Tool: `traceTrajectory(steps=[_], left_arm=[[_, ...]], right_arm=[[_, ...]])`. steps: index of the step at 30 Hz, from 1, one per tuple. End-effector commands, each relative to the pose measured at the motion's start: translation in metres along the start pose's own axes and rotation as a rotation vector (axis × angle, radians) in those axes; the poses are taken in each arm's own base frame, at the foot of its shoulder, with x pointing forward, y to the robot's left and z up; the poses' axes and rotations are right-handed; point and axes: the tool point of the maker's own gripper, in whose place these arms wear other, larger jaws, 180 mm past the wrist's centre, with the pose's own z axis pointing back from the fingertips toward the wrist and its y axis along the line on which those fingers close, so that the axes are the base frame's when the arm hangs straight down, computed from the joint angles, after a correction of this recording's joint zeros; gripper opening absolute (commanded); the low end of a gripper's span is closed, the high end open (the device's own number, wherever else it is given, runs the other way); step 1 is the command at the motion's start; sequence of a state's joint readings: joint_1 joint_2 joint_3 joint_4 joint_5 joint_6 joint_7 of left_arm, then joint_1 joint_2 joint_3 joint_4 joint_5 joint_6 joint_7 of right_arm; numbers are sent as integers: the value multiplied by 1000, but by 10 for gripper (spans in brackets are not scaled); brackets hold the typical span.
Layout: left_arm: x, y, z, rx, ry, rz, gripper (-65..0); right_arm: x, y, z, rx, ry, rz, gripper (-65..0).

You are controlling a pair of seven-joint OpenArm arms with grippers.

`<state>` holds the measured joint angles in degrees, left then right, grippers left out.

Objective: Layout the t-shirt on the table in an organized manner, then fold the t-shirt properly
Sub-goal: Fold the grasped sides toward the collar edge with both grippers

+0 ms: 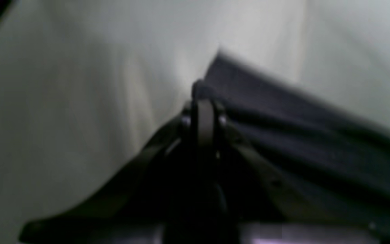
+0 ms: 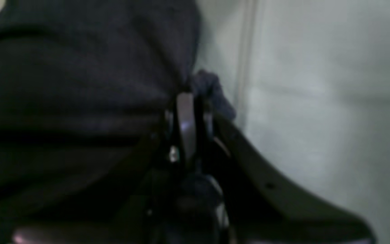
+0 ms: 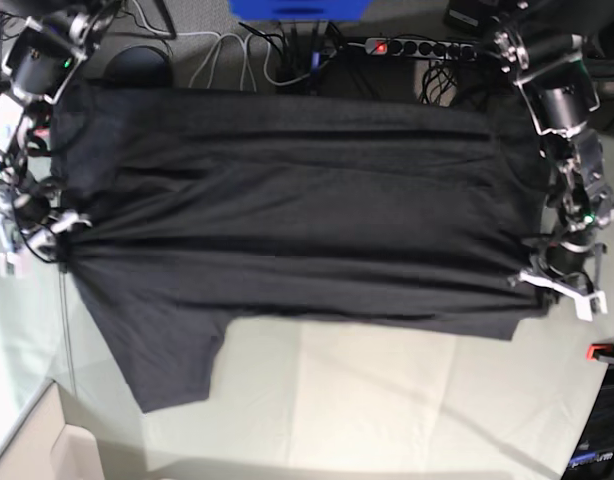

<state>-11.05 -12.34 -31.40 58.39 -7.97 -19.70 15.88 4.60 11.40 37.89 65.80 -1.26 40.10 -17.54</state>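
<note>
The charcoal t-shirt (image 3: 287,210) is stretched wide between my two arms over the pale table (image 3: 387,400), plain side up, with one sleeve (image 3: 172,355) lying toward the front left. My left gripper (image 3: 527,277) is at the shirt's right edge in the base view. In the left wrist view the left gripper (image 1: 203,89) is shut on a pinch of the t-shirt (image 1: 300,135). My right gripper (image 3: 65,226) is at the shirt's left edge. Seen from the right wrist, this gripper (image 2: 195,88) is shut on a bunched fold of the t-shirt (image 2: 80,84).
A power strip (image 3: 417,47), tangled cables (image 3: 237,55) and a blue box (image 3: 297,8) sit beyond the table's far edge. A red clamp (image 3: 602,351) marks the right edge. The table's front left corner falls away near a cardboard box (image 3: 47,450).
</note>
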Motion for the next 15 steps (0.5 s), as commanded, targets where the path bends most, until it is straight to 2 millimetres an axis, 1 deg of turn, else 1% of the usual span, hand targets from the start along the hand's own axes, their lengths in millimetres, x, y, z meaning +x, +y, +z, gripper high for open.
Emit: traceTrajectory(steps=[1,3,4,6,8,12,15], left_arm=[[23,4,2,10,-55,-17,-650],[30,2,6,7,-59,-30,-650],[32,0,7,5,-60,-34,-650],[24,3,11,9,-44,-43,-650],[21,5,17,12,-43,-53,-650],[8,9,31,17,-34,-76,-650],[-1,13,38,7,-28,-28,-650]], right_arm=[[22,-5,6,-18,-77,2,-650],[21,-9,16,-43,-92,2,-650],[18,-8,21,-52,-95,-4,-650],[13,-6,28,-62,-97,-4,-650],[5,-4,34,-64,-85,0,-650],[-13,-1,39,-62,-50,-4,-650],[-21,0,41,-59,-34,-7,-650]])
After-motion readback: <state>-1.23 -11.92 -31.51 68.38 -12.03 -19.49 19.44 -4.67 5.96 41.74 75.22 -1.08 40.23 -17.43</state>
